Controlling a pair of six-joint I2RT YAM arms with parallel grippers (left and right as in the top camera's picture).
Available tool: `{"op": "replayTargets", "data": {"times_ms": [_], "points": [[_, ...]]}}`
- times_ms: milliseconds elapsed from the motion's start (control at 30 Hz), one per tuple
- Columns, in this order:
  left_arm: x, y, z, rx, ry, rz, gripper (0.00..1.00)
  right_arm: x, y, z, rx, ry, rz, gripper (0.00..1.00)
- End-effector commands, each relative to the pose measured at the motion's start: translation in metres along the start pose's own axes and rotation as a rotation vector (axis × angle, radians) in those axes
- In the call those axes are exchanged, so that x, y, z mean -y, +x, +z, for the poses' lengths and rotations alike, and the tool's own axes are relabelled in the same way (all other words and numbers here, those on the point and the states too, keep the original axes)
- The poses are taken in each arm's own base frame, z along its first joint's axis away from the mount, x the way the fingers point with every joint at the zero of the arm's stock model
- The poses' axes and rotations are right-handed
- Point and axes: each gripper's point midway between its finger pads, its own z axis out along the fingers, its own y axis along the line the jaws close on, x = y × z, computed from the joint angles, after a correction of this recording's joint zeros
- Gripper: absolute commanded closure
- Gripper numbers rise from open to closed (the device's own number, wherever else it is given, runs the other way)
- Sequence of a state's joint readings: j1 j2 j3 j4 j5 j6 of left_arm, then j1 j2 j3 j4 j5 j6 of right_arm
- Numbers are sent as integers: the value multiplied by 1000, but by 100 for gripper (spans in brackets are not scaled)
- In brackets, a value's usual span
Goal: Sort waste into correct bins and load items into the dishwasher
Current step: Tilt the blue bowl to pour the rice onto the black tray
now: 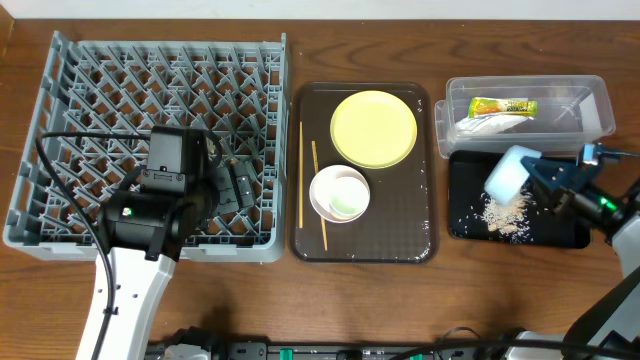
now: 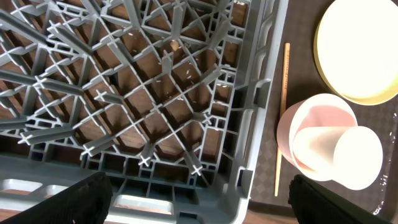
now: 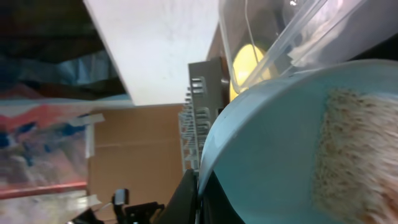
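My right gripper (image 1: 535, 178) is shut on the rim of the light blue bowl (image 1: 506, 172) and holds it tilted over the black tray (image 1: 560, 232). Rice scraps (image 1: 505, 212) lie on that tray. More rice clings inside the bowl (image 3: 280, 143), pinched by the right gripper (image 3: 199, 193). The clear tub (image 1: 600, 105) holds the green-and-yellow wrapper (image 1: 503, 106) and white paper (image 1: 490, 126). My left gripper (image 1: 235, 185) hangs open over the grey dish rack (image 1: 120, 90), nothing between its fingers (image 2: 87, 199). The yellow plate (image 1: 373, 128), white bowl (image 1: 330, 190) with cup (image 1: 348, 203) and chopsticks (image 1: 301, 175) lie close together.
The plate, bowl and chopsticks rest on a dark brown serving tray (image 1: 400, 225) between rack and bins. A few rice grains (image 2: 180, 81) lie under the rack's lattice. The left arm's cable (image 1: 60, 170) loops over the rack.
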State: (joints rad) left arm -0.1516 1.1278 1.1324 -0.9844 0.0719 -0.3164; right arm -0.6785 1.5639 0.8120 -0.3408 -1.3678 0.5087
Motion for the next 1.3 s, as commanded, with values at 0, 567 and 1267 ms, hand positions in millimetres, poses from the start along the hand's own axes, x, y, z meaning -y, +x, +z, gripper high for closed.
{"op": "replayTargets", "data": {"times_ms": [0, 567, 1267], "points": [[1, -4, -4, 13, 0, 7, 6, -7, -5, -15, 17, -66, 49, 99], [1, -4, -4, 13, 0, 7, 6, 4, -9, -17, 54, -14, 125, 99], [1, -4, -4, 13, 0, 7, 6, -16, -1, -10, -14, -103, -84, 99]]}}
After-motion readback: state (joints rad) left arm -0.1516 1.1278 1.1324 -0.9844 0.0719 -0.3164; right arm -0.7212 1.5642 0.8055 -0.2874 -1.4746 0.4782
